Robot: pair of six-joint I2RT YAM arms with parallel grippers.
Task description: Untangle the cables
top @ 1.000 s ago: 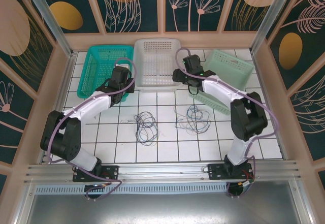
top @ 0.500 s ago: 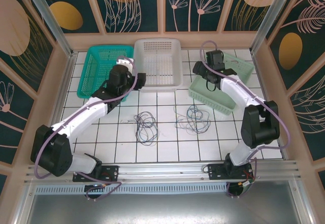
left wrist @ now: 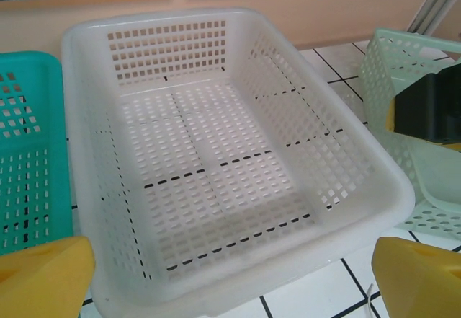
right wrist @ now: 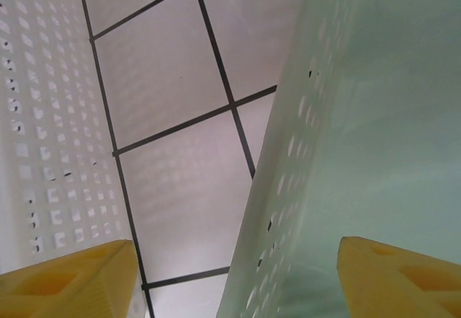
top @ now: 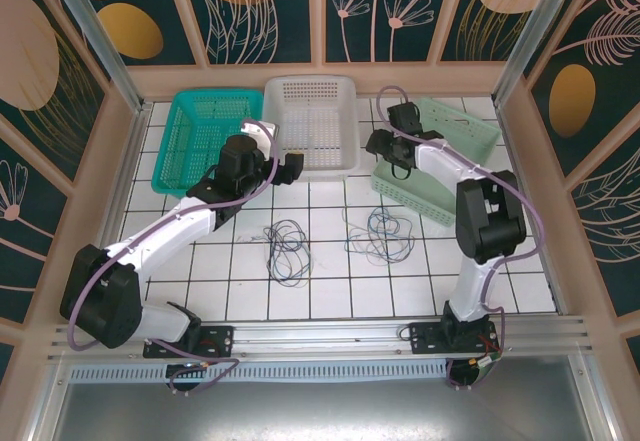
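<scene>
the desk point(top: 250, 291) lay unchanged, its tiles open in front of the white basket point(top: 310, 81). the teal basket point(top: 205, 94) sat just beside the white basket's left wall, and the pale green basket point(top: 450, 121) leaned tilted off its right wall.

what had changed was my arms. my left claw point(top: 290, 168) had swung across to the white basket's near left corner. my right claw point(top: 378, 144) had gone out over the green basket and come back into the gap beside the white basket's right wall. both claws were released and carried nothing; each wrist view showed its fingers point(left wrist: 43, 275) spread wide.

the cables had not stirred. one coil point(top: 288, 249) lay on the tiles in front of the white basket, and the other coil point(top: 385, 233) lay in front of its right corner, apart from the first. i judged no untangling gained.

my right claw was hemmed between two basket walls. the bare tiles between the white basket and the coils left room to come down.
</scene>
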